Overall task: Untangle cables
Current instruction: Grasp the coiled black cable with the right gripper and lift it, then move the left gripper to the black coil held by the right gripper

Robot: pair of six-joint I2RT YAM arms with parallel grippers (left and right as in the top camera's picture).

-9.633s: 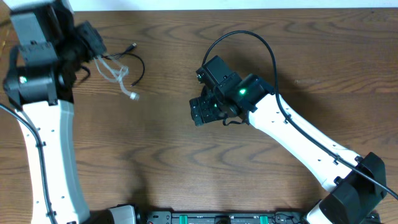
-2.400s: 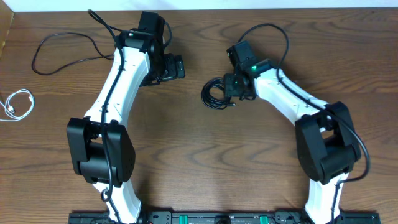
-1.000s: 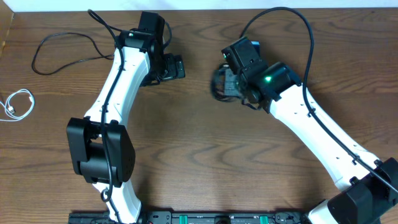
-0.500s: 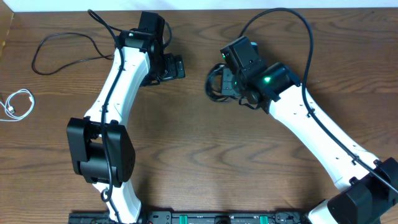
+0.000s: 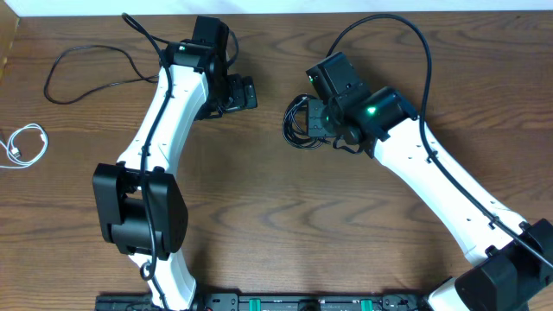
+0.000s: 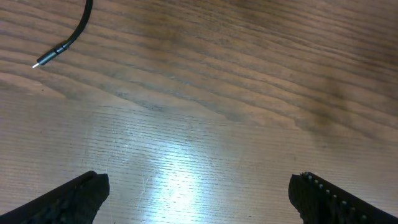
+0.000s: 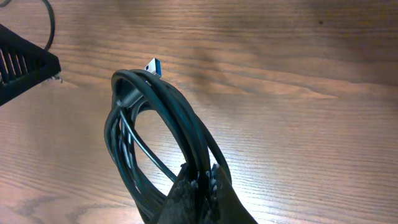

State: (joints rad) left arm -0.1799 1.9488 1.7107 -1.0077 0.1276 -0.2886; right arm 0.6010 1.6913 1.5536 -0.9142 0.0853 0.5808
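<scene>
Cables on the left come first: the white cable (image 5: 24, 145) lies curled by the left edge of the table (image 5: 259, 225), and the long black cable (image 5: 86, 69) lies loose near the far left corner. Neither has moved. My left gripper (image 5: 240, 93) has stayed put too, its jaws wide apart and holding nothing. The coiled black cable (image 5: 298, 128) now sticks out more to the left than a moment ago, near the middle. My right gripper (image 5: 321, 121) squeezes tight on it. I think this coil just needs laying out.
</scene>
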